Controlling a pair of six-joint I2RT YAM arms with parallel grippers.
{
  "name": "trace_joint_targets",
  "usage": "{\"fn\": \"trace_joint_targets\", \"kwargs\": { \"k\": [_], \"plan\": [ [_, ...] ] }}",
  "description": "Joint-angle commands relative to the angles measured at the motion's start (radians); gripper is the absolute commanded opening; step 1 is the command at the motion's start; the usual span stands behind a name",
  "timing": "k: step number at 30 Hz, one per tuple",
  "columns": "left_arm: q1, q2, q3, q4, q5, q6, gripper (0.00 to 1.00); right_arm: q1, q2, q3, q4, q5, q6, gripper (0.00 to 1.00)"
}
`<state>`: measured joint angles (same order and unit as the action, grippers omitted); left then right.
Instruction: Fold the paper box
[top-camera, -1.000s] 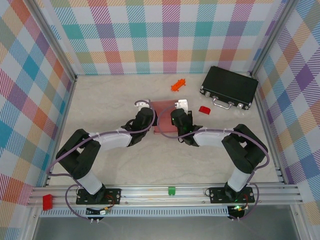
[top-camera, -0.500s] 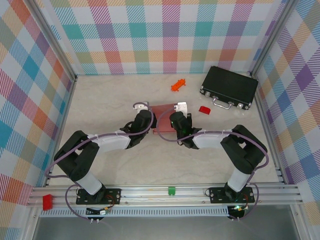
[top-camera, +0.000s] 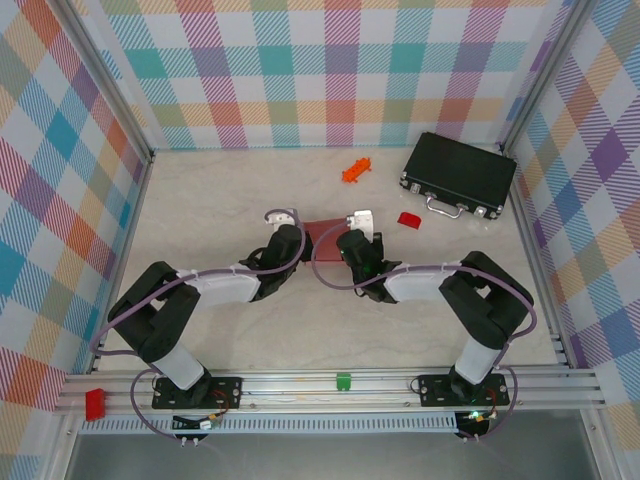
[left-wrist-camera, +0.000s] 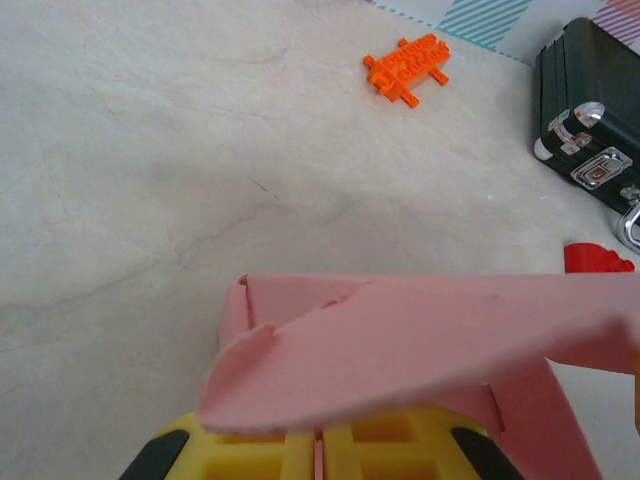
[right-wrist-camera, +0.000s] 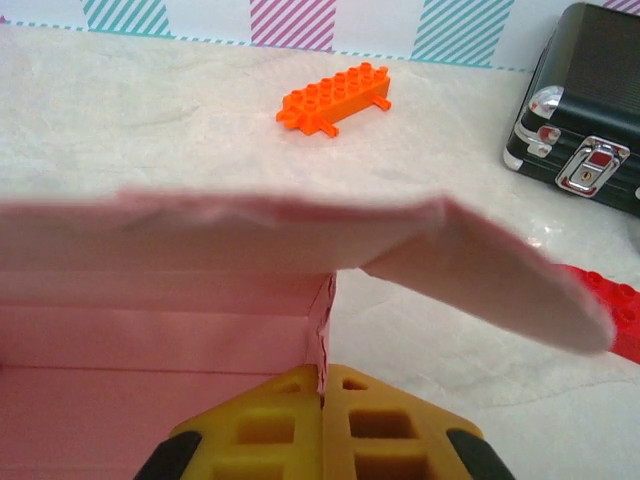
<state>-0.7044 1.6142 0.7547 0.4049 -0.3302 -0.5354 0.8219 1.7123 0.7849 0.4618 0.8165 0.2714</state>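
Box (top-camera: 326, 238): thin pink card, matte, part-folded, lying about the middle of the desk (top-camera: 200, 200), between the left pincer (top-camera: 300, 240) and the right pincer (top-camera: 345, 243). In the left wrist view a broad flap with a rounded, slightly ragged corner slants over the pads (left-wrist-camera: 370, 445), and a low upright wall with a sharp crease stands behind it. In the right wrist view the open interior shows a back wall, a vertical corner seam with a frayed edge, and a rounded tab jutting to the right. Left pincer: black body, yellow gridded pads pressed together on a sliver of the pink card at the box's left side. Right pincer: same build, pads (right-wrist-camera: 270, 430) pressed together at the foot of the corner seam, pinching the box's near wall at its right side. Desk: pale, smooth, marble-veined. Brick (top-camera: 355, 170): orange plastic, long, studded, with side pegs, lying beyond the box toward the back. Case (top-camera: 460, 175): black, hard, rectangular, with chrome latches and a handle, at the far right, well apart from the box. Red piece (top-camera: 408, 219): small, studded plastic, between box and case. Walls (top-camera: 330, 70): pastel plaid panels in metal framing on three sides.
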Motion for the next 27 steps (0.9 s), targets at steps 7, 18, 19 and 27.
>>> {"fn": "trace_joint_targets", "kwargs": {
  "k": [7,18,19,27],
  "plan": [
    [-0.038,-0.037,-0.049,-0.002,0.020,-0.019,0.06,0.036,-0.007,-0.038,-0.033,0.021,0.046,0.00],
    [-0.062,-0.043,-0.087,-0.008,-0.008,-0.015,0.02,0.065,-0.013,-0.064,-0.063,0.051,0.079,0.00],
    [-0.064,-0.043,-0.092,-0.006,-0.009,-0.015,0.02,0.068,-0.015,-0.065,-0.068,0.056,0.084,0.00],
    [-0.076,-0.038,-0.118,-0.003,-0.012,-0.022,0.01,0.085,-0.021,-0.075,-0.095,0.066,0.101,0.05]
  ]
}}
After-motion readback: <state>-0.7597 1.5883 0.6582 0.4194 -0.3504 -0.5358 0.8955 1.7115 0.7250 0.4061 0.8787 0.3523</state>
